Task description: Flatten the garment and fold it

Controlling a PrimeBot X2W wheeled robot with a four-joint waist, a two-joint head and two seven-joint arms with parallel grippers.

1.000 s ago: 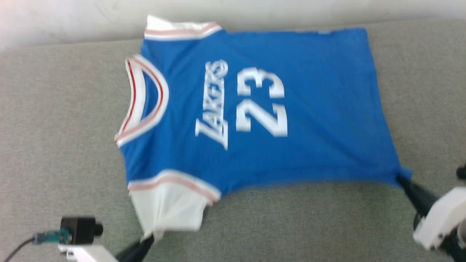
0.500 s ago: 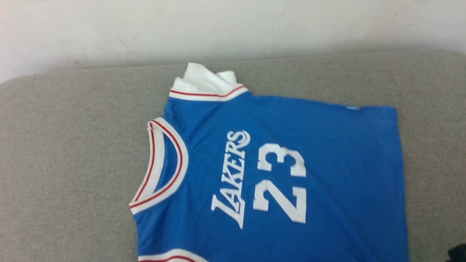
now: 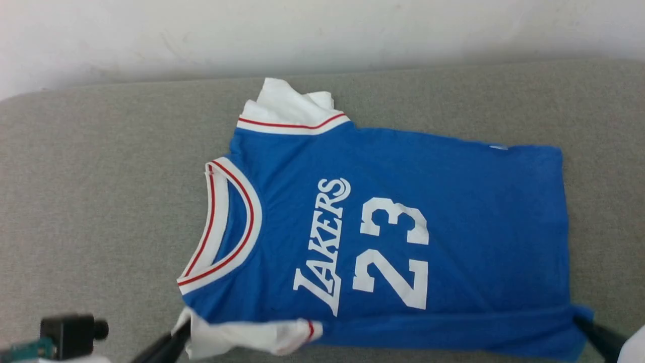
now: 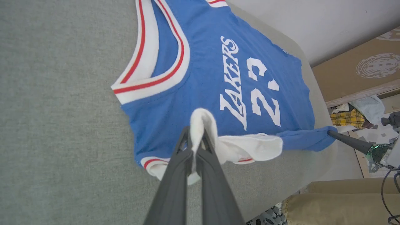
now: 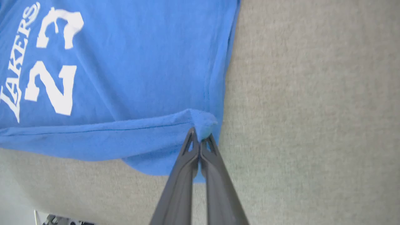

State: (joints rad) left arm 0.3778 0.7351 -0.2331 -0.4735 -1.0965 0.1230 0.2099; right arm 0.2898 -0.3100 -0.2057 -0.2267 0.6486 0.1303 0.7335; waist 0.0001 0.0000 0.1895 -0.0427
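The garment (image 3: 453, 227), a blue jersey T-shirt printed "LAKERS 23", lies face up on the grey table (image 3: 101, 201), collar to the left and hem to the right. My left gripper (image 3: 185, 327) is shut on the near white sleeve (image 4: 247, 148), which it holds raised off the table and draped sideways. At the lower right, my right gripper (image 3: 578, 318) is shut on the near hem corner (image 5: 203, 120), and the blue edge between the two grips is lifted and rolled. The far white sleeve (image 3: 287, 108) lies crumpled at the back.
A white wall runs behind the table's far edge. The camera (image 3: 70, 333) on my left wrist sits at the lower left. Beyond the table's right end, the left wrist view shows a cardboard sheet (image 4: 359, 72) and a yellow plaid cloth (image 4: 348, 118) on the floor.
The head camera has shifted, so the shirt sits lower in view. The near sleeve and near edge are still lifted; both grippers stay shut on them.
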